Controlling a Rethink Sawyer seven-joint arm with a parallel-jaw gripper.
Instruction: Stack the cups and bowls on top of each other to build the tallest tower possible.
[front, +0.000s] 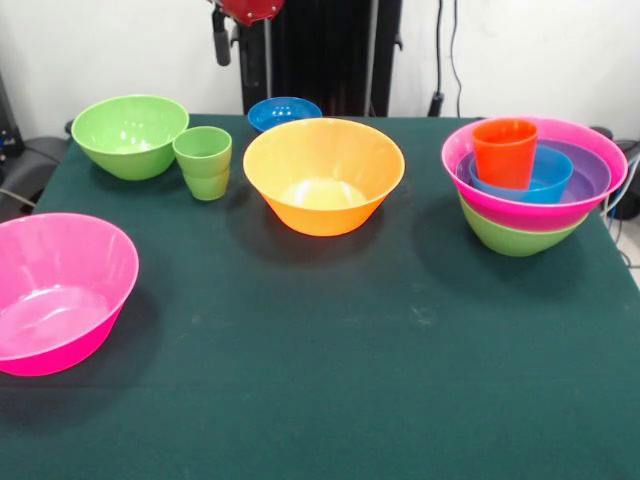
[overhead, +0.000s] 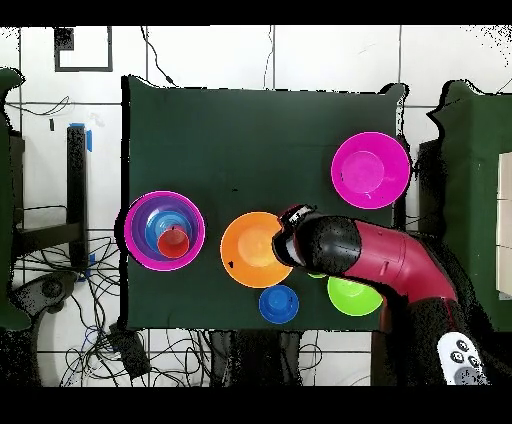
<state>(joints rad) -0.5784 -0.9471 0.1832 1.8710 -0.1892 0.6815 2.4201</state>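
**On the green cloth: one tower at the right, five pieces loose**

Nearest my front camera, at the left edge of the table (front: 330, 400), lies a big pink bowl (front: 55, 300), open side up and well apart from everything else. From overhead I see the same bowl (overhead: 370, 169) on the side away from the robot's base.

Further back, about mid-table, sits the big orange bowl (front: 323, 185), upright and alone. To its right stands the tower (front: 535, 185): a green bowl at the bottom, a wide pink bowl nested in it, then a shallow purple bowl, a blue bowl, and the orange-red cup (front: 505, 152) standing upright on top, set a little left of centre. Overhead, the tower (overhead: 164, 230) shows as rings of pink, purple and blue round the red cup.

Left of the orange bowl the light green cup (front: 204, 160) stands upright, just beside a green bowl (front: 130, 135) on its left; I cannot tell if they touch. Farthest back, behind the orange bowl, is a small blue bowl (front: 284, 112) near the table's far edge.

At the top edge of the front view I see a red part of the arm (front: 246, 10) and the gripper's dark fingers. Overhead, the arm (overhead: 380, 255) reaches over the orange bowl's rim and hides the green cup. I cannot tell how the gripper (overhead: 290, 232) stands or whether it has hold of anything
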